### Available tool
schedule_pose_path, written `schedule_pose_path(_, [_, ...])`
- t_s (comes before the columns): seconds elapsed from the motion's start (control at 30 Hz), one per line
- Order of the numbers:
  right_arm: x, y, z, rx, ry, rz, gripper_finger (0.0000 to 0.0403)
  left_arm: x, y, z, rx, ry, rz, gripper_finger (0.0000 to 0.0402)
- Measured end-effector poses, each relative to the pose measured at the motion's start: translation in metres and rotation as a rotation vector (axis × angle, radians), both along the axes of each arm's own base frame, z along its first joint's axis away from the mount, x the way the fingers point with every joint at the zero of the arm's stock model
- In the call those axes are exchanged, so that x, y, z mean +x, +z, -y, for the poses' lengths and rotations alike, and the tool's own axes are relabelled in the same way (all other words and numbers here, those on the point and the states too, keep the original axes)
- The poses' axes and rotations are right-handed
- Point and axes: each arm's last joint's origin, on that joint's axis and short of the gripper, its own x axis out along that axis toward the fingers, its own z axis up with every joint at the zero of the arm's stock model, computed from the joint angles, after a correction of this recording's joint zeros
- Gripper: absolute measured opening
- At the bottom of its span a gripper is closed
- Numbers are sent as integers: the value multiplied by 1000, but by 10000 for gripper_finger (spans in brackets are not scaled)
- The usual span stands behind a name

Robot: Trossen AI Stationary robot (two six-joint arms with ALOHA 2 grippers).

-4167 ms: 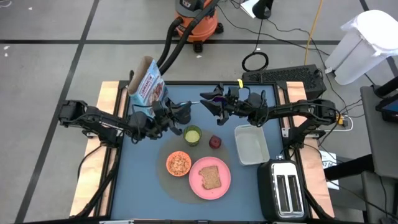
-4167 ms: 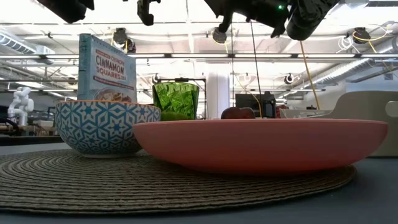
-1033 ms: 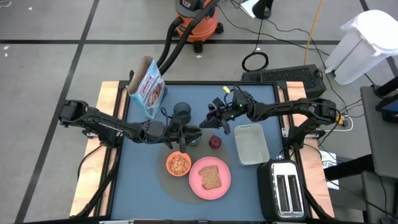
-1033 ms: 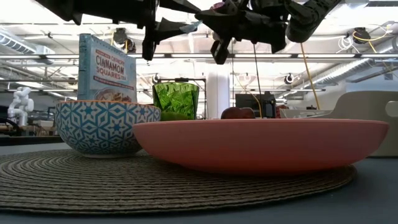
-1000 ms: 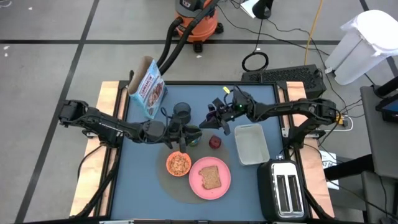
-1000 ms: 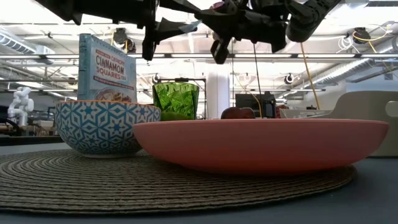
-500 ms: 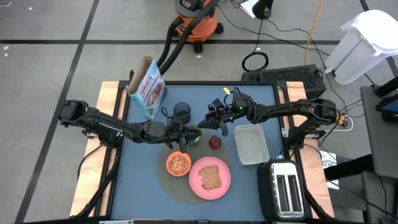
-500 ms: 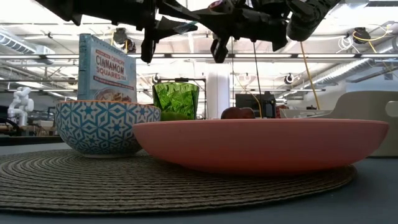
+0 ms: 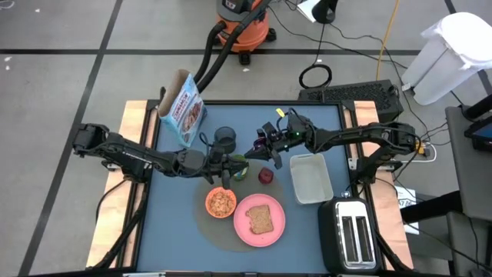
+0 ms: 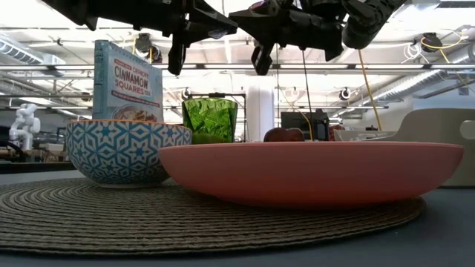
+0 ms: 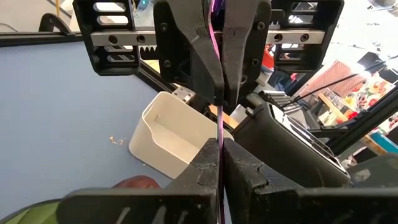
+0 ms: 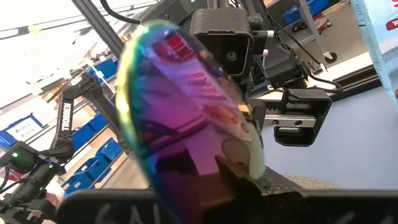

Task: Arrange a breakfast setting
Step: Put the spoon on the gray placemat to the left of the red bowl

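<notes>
**Both hands closed on one purple spoon above the table**

From my remote station, reading left to right in the high view: the cereal box (image 9: 183,110) stands at the table's (image 9: 177,223) far left corner, leaning, well apart from the rest of the setting. The dark blue mug (image 9: 225,138) sits just right of the box, nearer the middle. My left arm reaches in from the left side, and its left hand (image 9: 237,164) hangs above the green cup (image 9: 240,170), which it partly hides. In the left wrist view the left hand's fingers (image 11: 205,168) are pinched narrow on the thin edge of the purple spoon (image 11: 219,134).

Near the front edge lies the round grey mat (image 9: 211,227), carrying the small orange bowl (image 9: 221,202) of cereal on its left part and the pink plate (image 9: 260,219) on its right part; the toast slice (image 9: 261,220) lies flat on the plate. The dark red fruit (image 9: 266,176) rests on the table just right of the cup, behind the plate.

My right hand (image 9: 264,144) comes in from the right and is closed on the spoon's other end; the right wrist view is filled by the spoon's shiny bowl. Further right stand the off-white rectangular tub (image 9: 310,178) and, at the front right corner, the black toaster (image 9: 351,232).
</notes>
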Motion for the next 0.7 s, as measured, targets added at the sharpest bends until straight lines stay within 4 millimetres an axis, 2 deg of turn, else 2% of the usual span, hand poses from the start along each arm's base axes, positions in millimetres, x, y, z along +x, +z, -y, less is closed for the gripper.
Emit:
schedule_pose_path(0.23, [0,0,0,-8,4,3,19,0,0,0,0,0,1,8])
schedule_pose_path(0.53, [0,0,0,-23,4,9,113,0,0,0,7,-1,1,8])
schedule_pose_path(0.7, [-1,0,5,-23,-10,9,154,-3,7,-1,24,-3,25,8])
